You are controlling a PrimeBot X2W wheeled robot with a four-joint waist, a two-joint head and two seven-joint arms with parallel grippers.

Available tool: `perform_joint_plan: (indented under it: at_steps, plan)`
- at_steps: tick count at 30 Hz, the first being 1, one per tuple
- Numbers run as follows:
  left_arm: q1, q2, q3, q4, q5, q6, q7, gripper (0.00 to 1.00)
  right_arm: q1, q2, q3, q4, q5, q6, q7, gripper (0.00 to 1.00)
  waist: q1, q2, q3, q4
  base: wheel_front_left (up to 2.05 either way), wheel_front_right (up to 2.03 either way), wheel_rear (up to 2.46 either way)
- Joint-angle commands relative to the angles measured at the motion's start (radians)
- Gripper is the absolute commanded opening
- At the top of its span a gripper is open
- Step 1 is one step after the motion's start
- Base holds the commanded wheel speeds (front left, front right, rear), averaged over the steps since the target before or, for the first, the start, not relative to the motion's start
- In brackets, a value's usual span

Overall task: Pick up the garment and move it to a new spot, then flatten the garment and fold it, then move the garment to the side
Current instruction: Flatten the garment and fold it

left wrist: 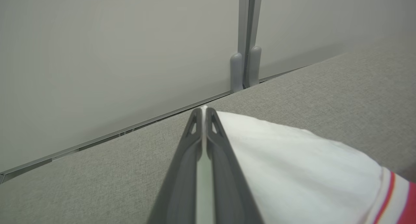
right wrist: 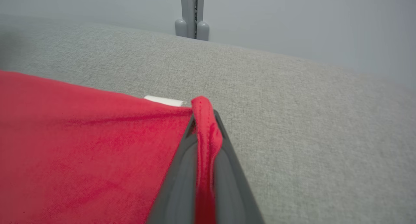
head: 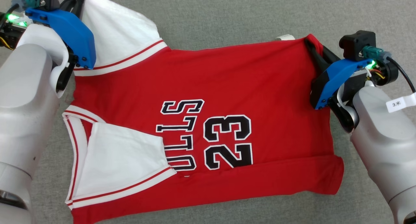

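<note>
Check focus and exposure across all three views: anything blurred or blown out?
Head view: evenly lit, jersey lettering crisp. Left wrist view: white sleeve nearly blown out, partition behind soft. Right wrist view: red hem sharp between the fingers, partition beyond blurred.

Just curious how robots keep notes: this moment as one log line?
left hand: shut on jersey, white sleeve | right hand: shut on jersey, red hem corner | jersey: spread on grey surface

Red garment (head: 247,77), white sleeves, black "23"; grey surface (head: 227,16).
</note>
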Motion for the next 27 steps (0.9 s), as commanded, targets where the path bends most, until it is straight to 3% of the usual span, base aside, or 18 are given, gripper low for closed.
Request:
perform_joint_plan:
  at_steps: [1,11,16,27]
  plan:
    - [-0.008,0.002,0.003,-0.001,-0.003,-0.001,-0.007,0.0,-0.009,-0.003,-0.001,0.005,0.001,0.0,-0.005,0.0,0.0,0.0,-0.004,-0.001,0.0,0.0,0.0]
    - [0.142,-0.012,-0.02,-0.101,-0.052,0.001,-0.134,0.0,0.069,0.001,0.023,0.072,0.003,0.0,-0.099,0.0,0.0,0.0,-0.085,0.052,0.0,0.0,0.0]
    - [0.255,-0.002,-0.016,-0.194,-0.066,0.028,-0.178,0.0,0.122,-0.006,0.013,0.08,0.001,0.0,-0.136,0.0,0.0,0.0,-0.122,0.072,0.0,0.0,0.0]
    - [0.555,0.089,0.015,-0.552,-0.112,0.182,-0.188,0.0,0.248,-0.021,-0.069,0.003,-0.053,0.0,-0.154,0.0,0.0,0.0,-0.181,0.087,0.0,0.0,0.0]
